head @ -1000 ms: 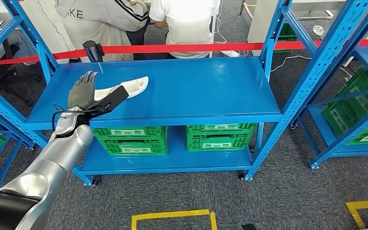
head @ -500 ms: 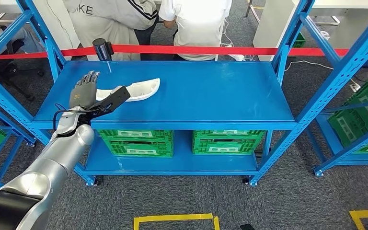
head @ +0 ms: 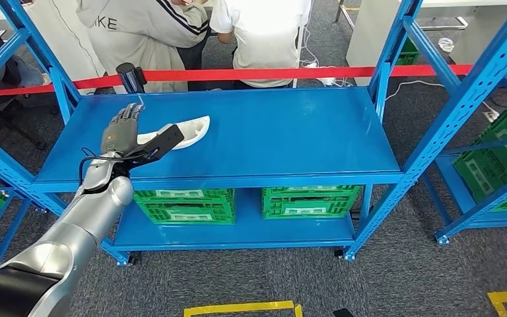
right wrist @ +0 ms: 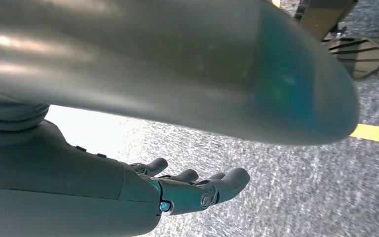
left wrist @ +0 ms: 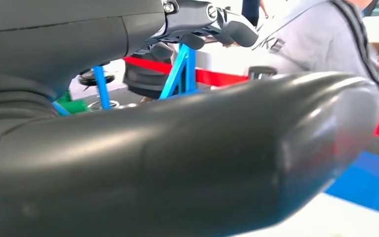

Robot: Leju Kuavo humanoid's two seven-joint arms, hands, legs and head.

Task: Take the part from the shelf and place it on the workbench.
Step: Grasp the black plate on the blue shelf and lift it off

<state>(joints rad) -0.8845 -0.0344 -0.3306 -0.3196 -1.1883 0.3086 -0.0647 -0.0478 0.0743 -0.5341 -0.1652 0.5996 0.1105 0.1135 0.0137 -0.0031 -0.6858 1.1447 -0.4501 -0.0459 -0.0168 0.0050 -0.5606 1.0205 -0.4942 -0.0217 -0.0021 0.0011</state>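
Observation:
The white curved part [head: 193,128] lies on the blue shelf's top board [head: 284,132], toward its left side. My left hand [head: 121,132] hovers at the part's left end, fingers raised and spread, holding nothing. Its dark wrist camera mount reaches across the near edge of the part. In the left wrist view the thumb [left wrist: 202,163] looms large, the fingers [left wrist: 217,22] stretch out beyond it, and a white patch of the part [left wrist: 335,222] lies below. My right hand [right wrist: 187,190] hangs over grey carpet, fingers loosely apart and empty.
Green crates [head: 185,201] [head: 310,198] stand on the lower board. A red barrier tape [head: 343,70] runs behind the shelf, with two people [head: 152,33] sitting beyond it. More blue racks [head: 482,152] with green crates flank both sides. Yellow floor tape [head: 241,308] lies in front.
The whole picture has shifted a little as the camera moved. My left hand stays open at the part's left end, the wrist camera mount slightly further over it.

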